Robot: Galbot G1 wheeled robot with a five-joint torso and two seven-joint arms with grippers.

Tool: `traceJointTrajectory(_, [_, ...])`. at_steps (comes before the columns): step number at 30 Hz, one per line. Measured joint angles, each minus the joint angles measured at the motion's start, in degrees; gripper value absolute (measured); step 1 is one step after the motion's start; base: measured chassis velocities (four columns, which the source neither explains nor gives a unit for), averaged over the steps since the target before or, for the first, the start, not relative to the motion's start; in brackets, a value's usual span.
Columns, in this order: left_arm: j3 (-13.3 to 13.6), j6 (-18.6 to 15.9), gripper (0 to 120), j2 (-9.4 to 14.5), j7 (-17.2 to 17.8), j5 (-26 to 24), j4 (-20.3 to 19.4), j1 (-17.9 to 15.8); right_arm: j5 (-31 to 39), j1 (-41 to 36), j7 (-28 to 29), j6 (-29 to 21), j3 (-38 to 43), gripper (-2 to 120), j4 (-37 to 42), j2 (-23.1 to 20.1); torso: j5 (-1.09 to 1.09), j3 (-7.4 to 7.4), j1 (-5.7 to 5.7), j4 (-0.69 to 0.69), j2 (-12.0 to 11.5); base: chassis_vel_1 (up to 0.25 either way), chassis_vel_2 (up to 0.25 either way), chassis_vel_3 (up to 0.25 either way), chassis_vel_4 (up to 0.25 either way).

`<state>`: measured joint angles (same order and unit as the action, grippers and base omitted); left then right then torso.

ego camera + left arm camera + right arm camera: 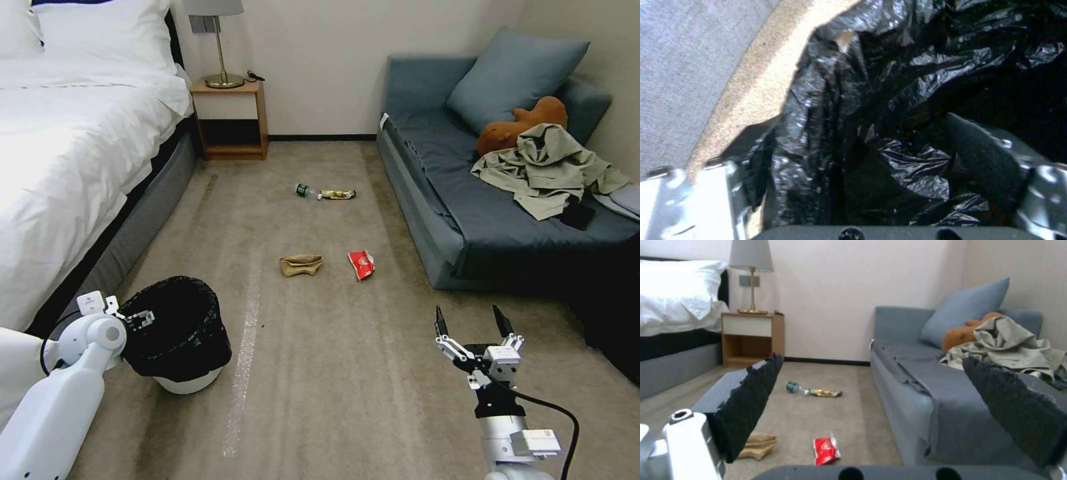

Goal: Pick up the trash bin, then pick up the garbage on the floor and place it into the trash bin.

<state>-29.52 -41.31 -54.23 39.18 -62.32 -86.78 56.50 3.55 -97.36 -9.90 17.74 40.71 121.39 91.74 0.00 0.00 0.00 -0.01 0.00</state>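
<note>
left pincer point(140, 319): mine, at the near-left rim of the trash bin point(175, 333), beside the bed point(73, 153). In the wrist view one finger sits inside the black bag point(889, 100) and one outside; it hasn't clamped yet.
bin risk: if I'm only pinching bag film and not the rim, my guess is the liner slides or tears on lift and the bin stays on the floor point(320, 373) or tips.
bin contents: interior reads dark, no litter visible in it; bottom is hidden.
paper bag point(301, 264): crumpled, mid-floor, well apart from the bin.
bottle point(307, 191): farther up the floor, lying flat, touching the gold wrapper point(337, 194). Risk: it's round, so a nudge probably rolls it.
red packet point(361, 264): just right of the paper bag, near the sofa point(460, 220). Flat foil on carpet, likely to slip out of a shallow pinch.
right pincer point(471, 325): mine, jaws spread wide, empty, hovering above the floor short of the litter.
sofa: plush toy point(517, 127) and clothing heap point(547, 167), not litter; risk is mistaking them for garbage.
</note>
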Motion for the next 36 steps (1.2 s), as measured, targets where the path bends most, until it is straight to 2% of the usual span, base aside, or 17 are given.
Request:
traceJointTrajectory(2, [0.02, 0.0, 72, -0.3, 0.01, -0.01, 0.2, 0.06, 0.07, -0.09, 0.18, 0.12, 0.18, 100, 0.0, -0.02, 0.0, 0.0, 0.0, 0.01, 0.0, 0.0, 0.0, 0.0, 0.0])
traceJointTrajectory(4, [-0.01, 0.0, 71, -0.33, 0.03, 0.02, 0.21, 0.11, 0.07, -0.09, 0.2, 0.13, 0.19, 100, 0.01, -0.01, 0.0, 0.0, 0.0, 0.01, 0.0, 0.0, 0.0, 0.0, 0.0])
traceJointTrajectory(5, [-0.22, 0.02, 62, -0.43, -0.01, 0.15, 0.25, 0.38, 0.07, -0.07, 0.32, 0.15, 0.19, 100, 0.04, 0.07, 0.02, 0.0, 0.0, 0.01, 0.0, 0.0, 0.0, 0.0, 0.0])
traceJointTrajectory(6, [-0.22, 0.02, 62, -0.43, -0.01, 0.15, 0.25, 0.38, 0.07, -0.07, 0.32, 0.15, 0.19, 100, 0.04, 0.07, 0.02, 0.0, 0.0, 0.01, 0.0, 0.0, 0.0, 0.0, 0.0])
traceJointTrajectory(9, [-0.56, 0.18, 47, -0.63, -0.44, 0.75, 0.32, 0.96, 0.06, -0.05, 0.43, 0.26, 0.15, 100, 0.06, 0.25, 0.03, -0.01, 0.0, 0.03, 0.0, 0.0, 0.0, 0.0, 0.0])
traceJointTrajectory(10, [-0.56, 0.18, 47, -0.63, -0.44, 0.75, 0.32, 0.96, 0.06, -0.05, 0.43, 0.26, 0.15, 100, 0.06, 0.25, 0.03, -0.01, 0.0, 0.03, 0.0, 0.0, 0.0, 0.0, 0.0])
traceJointTrajectory(11, [-0.78, 0.42, 41, -0.81, -0.8, 1.34, 0.45, 1.24, 0.06, -0.05, 0.45, 0.39, 0.15, 100, 0.06, 0.29, 0.03, -0.01, 0.0, 0.03, 0.01, 0.0, 0.0, 0.0, 0.0])
traceJointTrajectory(13, [-0.94, 0.48, 37, -0.98, -0.97, 1.67, 0.54, 1.46, 0.07, -0.09, 0.45, 0.51, 0.18, 100, 0.06, 0.29, 0.05, -0.01, -0.01, 0.03, 0.01, 0.0, 0.0, 0.0, 0.0])
traceJointTrajectory(15, [-1.07, 0.58, 26, -1.3, -1.35, 2.35, 0.61, 1.88, 0.18, -0.19, 0.47, 0.78, 0.33, 100, 0.06, 0.23, 0.08, -0.02, -0.01, 0.03, 0.02, 0.0, 0.0, 0.0, 0.0])
traceJointTrajectory(16, [-1.07, 0.58, 26, -1.3, -1.35, 2.35, 0.61, 1.88, 0.18, -0.19, 0.47, 0.78, 0.33, 100, 0.06, 0.23, 0.08, -0.02, -0.01, 0.03, 0.02, 0.0, 0.0, 0.0, 0.0])
traceJointTrajectory(18, [-1.17, 0.61, 18, -1.65, -1.82, 2.82, 0.55, 2.2, 0.36, -0.24, 0.5, 0.98, 0.5, 100, 0.05, 0.09, 0.1, -0.03, -0.01, 0.03, 0.03, 0.0, 0.0, 0.0, 0.0])
traceJointTrajectory(26, [-1.62, 1.23, 13, -2.08, -3.06, 3.66, 0.37, 2.89, 0.56, 0.0, 0.52, 1.12, 0.55, 100, -0.02, -0.05, 0.05, -0.03, -0.01, 0.03, 0.03, 0.0, 0.0, 0.0, 0.0])
traceJointTrajectory(36, [-2.94, 3.89, 13, -2.19, -8.18, 7.61, -0.88, 5.52, 0.58, 0.26, 0.55, 1.22, 0.35, 100, -0.05, -0.09, -0.01, -0.01, 0.0, 0.02, 0.01, 0.0, 0.0, 0.0, 0.0])
